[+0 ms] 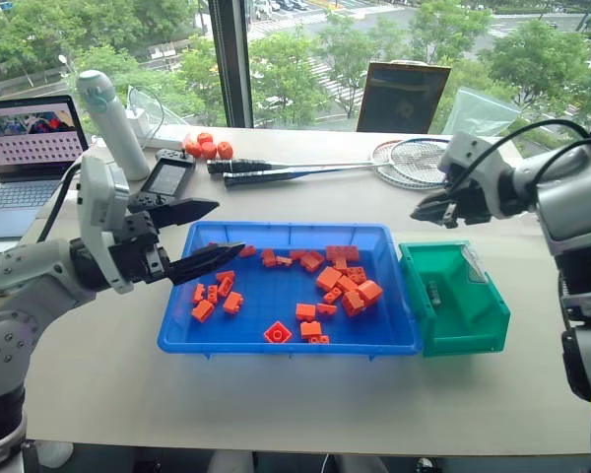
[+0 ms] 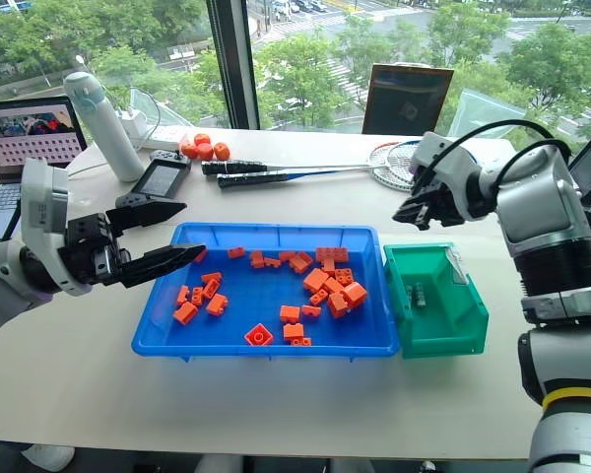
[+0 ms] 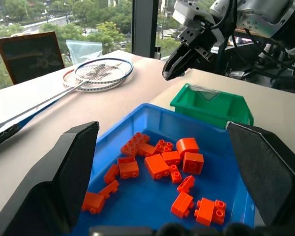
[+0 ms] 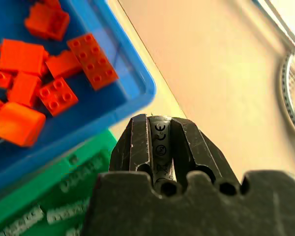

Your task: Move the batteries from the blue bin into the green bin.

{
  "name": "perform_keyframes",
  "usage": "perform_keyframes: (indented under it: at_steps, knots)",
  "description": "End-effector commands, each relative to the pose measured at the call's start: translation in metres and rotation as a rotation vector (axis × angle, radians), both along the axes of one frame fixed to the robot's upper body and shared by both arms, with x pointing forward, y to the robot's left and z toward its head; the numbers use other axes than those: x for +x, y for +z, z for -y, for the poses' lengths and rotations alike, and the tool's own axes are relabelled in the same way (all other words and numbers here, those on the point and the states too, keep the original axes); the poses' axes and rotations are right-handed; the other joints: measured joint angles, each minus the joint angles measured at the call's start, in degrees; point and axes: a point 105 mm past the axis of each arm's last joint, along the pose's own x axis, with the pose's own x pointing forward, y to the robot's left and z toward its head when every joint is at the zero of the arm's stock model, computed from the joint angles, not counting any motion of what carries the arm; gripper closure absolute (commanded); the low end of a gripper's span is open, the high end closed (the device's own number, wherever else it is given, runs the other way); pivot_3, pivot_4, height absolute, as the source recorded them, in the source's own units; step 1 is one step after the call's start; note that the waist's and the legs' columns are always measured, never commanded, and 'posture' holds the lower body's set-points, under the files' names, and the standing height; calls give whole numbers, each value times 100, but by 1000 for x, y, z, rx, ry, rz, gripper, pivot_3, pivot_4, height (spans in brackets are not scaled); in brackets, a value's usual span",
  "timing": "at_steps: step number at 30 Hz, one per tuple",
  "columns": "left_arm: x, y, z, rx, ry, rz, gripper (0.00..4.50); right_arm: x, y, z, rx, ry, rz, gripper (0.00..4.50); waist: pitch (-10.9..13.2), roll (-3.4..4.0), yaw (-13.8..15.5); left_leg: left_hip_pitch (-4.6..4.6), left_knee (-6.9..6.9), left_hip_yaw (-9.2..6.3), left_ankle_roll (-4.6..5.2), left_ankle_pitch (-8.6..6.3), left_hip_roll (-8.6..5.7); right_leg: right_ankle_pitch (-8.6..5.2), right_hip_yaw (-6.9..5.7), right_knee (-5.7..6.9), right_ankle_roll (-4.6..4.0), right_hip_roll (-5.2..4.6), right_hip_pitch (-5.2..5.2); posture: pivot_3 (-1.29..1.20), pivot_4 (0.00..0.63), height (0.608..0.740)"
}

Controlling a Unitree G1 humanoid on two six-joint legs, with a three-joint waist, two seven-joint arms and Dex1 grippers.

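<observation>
The blue bin [image 1: 286, 345] lies mid-table and holds many orange bricks [image 1: 340, 286]; I see no batteries among them. The green bin [image 1: 468, 330] stands against its right end, with two small grey batteries [image 1: 434, 293] on its floor. My right gripper [image 1: 424, 210] hovers above the table just behind the green bin's back left corner. It is shut on a grey battery [image 4: 161, 142] that stands between its fingers. Over the blue bin's left end, my left gripper [image 1: 227, 227] is held level and open with nothing between its fingers [image 3: 64, 172].
Two badminton rackets [image 1: 374, 163] lie across the table behind the bins. Farther left are small orange-red fruits [image 1: 207, 148], a handheld device [image 1: 167, 177], a white bottle [image 1: 113, 123] and a laptop [image 1: 25, 163]. A dark board [image 1: 404, 97] leans at the window.
</observation>
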Motion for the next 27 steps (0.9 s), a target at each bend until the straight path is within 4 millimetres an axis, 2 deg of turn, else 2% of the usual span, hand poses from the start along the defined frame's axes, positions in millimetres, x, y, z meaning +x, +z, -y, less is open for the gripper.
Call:
perform_keyframes:
  at_steps: [1,9,11,14,19,20,23,27]
  knots:
    - [3,-1,3,36,-19,-1,0,-11,-8,3,-51,19,-14,4249,0,1,-19,0,0,1,0,0,0,0,2,1,0,0,0,0,150,709]
    - [7,-2,1,58,-29,-13,0,-43,-44,10,-108,44,-166,4249,2,2,21,-1,9,0,0,0,-1,-1,2,3,2,0,2,0,150,709]
    - [8,-3,2,65,-30,-14,0,-46,-45,8,-88,44,-175,3249,2,2,42,0,11,0,0,0,-1,-1,1,2,3,-1,4,0,150,709]
    - [10,-7,1,85,-18,-17,0,-50,-44,5,-68,49,-188,2394,2,3,35,1,15,0,1,1,-1,0,2,5,5,0,6,0,150,709]
    - [13,-7,-8,94,52,-3,0,-49,-29,12,-33,50,-127,625,2,3,55,0,15,0,1,0,-1,0,1,2,5,-1,7,0,150,709]
    - [16,-7,-13,102,99,10,0,-51,-22,9,23,84,-103,372,2,3,55,1,14,0,1,0,-1,0,1,2,5,-1,7,0,150,709]
    - [31,-14,-31,173,268,39,0,-53,-1,6,102,200,37,372,2,3,57,1,14,-1,1,0,-1,0,0,0,5,-1,10,0,150,709]
    - [37,-19,-44,169,355,43,0,-32,43,-5,426,181,315,372,2,3,0,21,15,-1,0,1,0,2,1,2,6,1,31,0,150,709]
